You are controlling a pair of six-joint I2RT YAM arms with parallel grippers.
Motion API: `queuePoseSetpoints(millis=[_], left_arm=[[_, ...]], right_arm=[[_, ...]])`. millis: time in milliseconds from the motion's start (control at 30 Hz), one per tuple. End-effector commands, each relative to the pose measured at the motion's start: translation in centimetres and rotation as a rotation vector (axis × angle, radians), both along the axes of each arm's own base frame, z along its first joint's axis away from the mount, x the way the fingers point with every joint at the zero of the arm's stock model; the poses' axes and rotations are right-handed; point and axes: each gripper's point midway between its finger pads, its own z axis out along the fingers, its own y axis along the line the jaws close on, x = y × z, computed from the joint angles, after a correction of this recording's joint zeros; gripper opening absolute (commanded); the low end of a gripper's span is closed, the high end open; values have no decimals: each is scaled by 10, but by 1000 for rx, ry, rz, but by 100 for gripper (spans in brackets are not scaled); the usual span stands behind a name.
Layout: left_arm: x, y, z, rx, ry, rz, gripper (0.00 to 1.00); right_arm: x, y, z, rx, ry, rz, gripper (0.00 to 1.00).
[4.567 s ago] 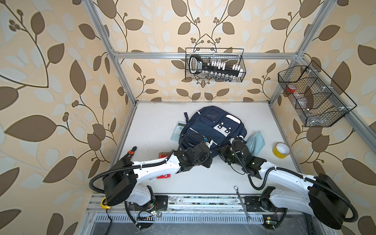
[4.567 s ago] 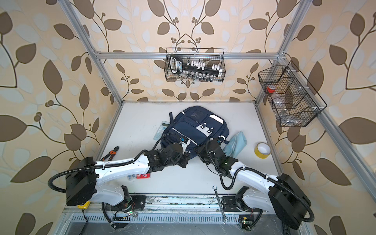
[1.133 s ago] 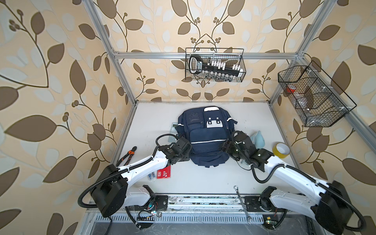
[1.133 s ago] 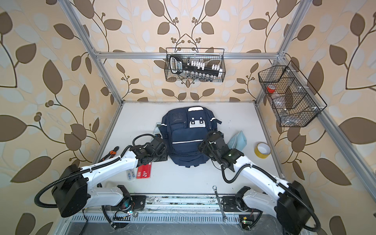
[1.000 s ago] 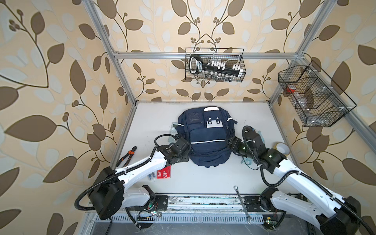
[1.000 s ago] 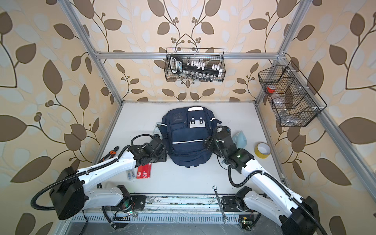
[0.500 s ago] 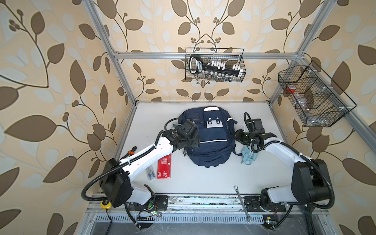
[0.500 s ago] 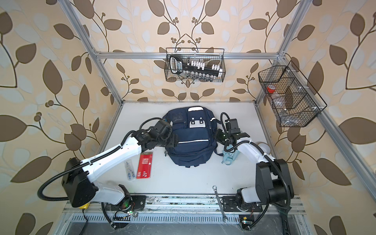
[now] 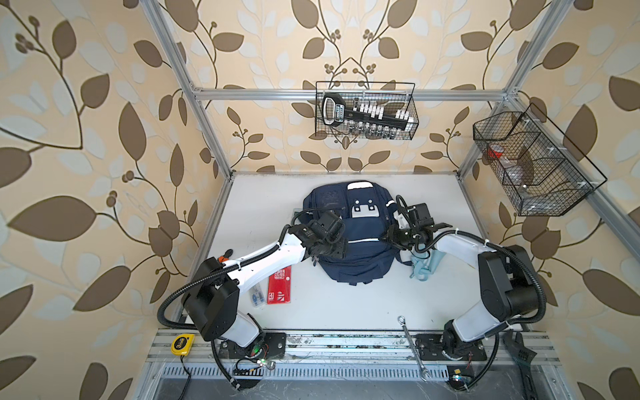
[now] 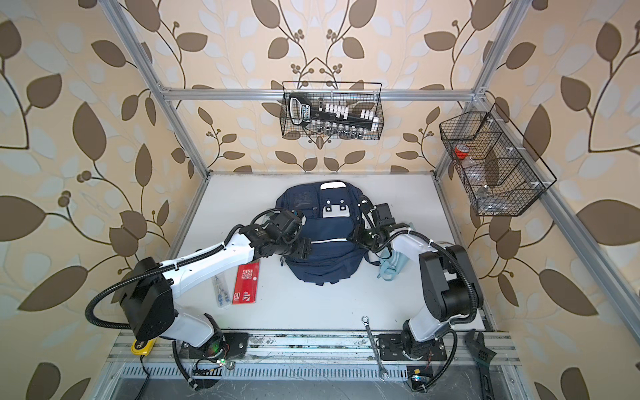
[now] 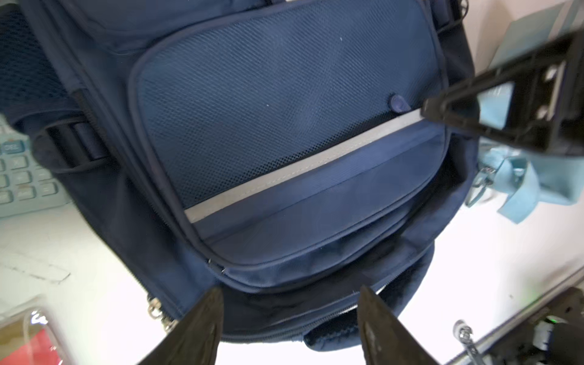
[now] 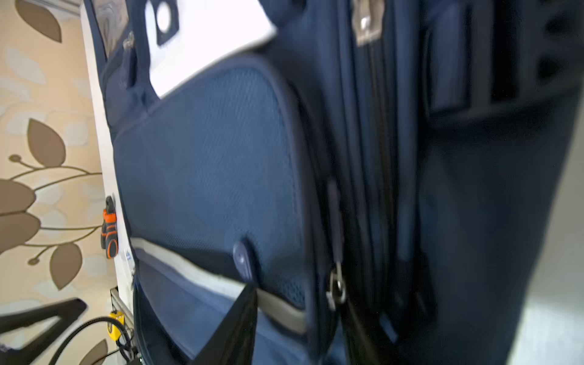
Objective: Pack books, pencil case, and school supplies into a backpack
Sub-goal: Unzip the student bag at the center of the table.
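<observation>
Navy backpack lies flat on the white table. Our left gripper hovers over it, fingers spread and empty. Our right gripper noses its side by a zipper pull, probably to open it; we can't judge its grip. Red booklet and pencil case lie alongside, unpacked.

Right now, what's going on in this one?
Both arms are at the backpack, which lies flat mid-table. The left gripper hovers open over its left side. The right gripper, jaws apart, is at its right side by the reflective stripe. Nothing is held. The red booklet, clear box and pencil case lie outside on the table.
</observation>
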Motion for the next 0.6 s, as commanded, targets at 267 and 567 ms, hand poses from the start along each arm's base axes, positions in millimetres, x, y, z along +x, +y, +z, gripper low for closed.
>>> queuePoseSetpoints(millis=[267, 567], left_arm=[[9, -7, -17, 54, -79, -39, 69], [7, -23, -17, 72, -140, -132, 72]], right_arm=[[-24, -4, -28, -87, 91, 23, 50], [-11, 28, 2, 73, 46, 45, 0]])
